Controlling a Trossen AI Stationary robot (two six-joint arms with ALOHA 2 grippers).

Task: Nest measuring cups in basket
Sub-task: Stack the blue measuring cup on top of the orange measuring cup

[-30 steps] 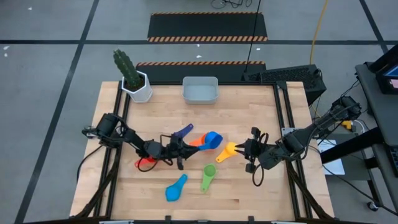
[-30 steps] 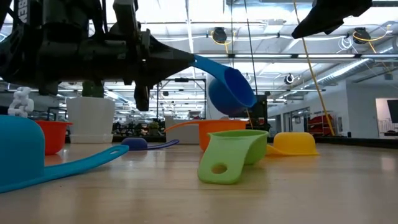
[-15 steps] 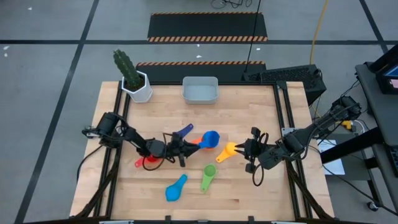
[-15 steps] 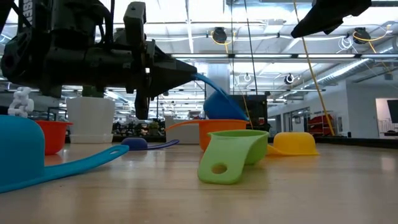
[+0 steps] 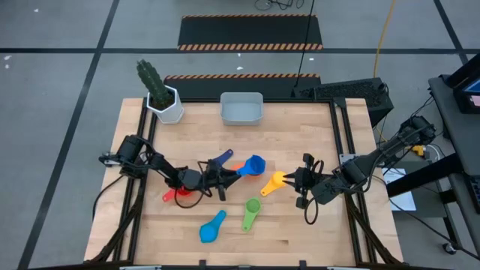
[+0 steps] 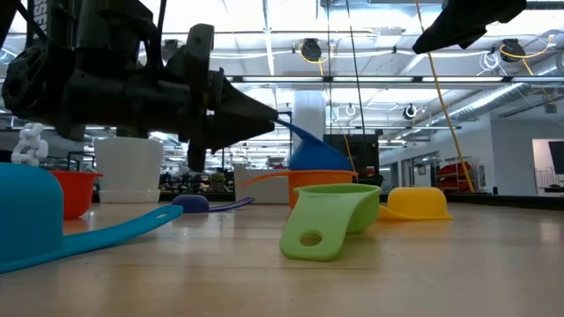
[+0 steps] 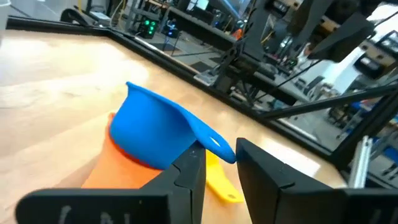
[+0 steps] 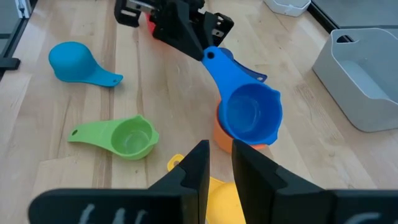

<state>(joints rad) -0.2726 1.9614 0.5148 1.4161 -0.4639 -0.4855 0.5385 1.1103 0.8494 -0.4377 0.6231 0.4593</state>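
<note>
Measuring cups [image 8: 247, 115] look like smooth matte plastic, basket [image 8: 367, 81] too, slightly glossy; the surface [image 5: 300, 225] is pale, smooth-finished wood planks.

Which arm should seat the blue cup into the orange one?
Left. The left gripper has just let go of the blue cup's handle, right over the orange cup. The right gripper holds nothing beside the yellow cup.

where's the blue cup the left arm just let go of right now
In the high view the blue cup is near the table's middle, its handle just released by the left end effector, sitting into the orange cup.
</note>
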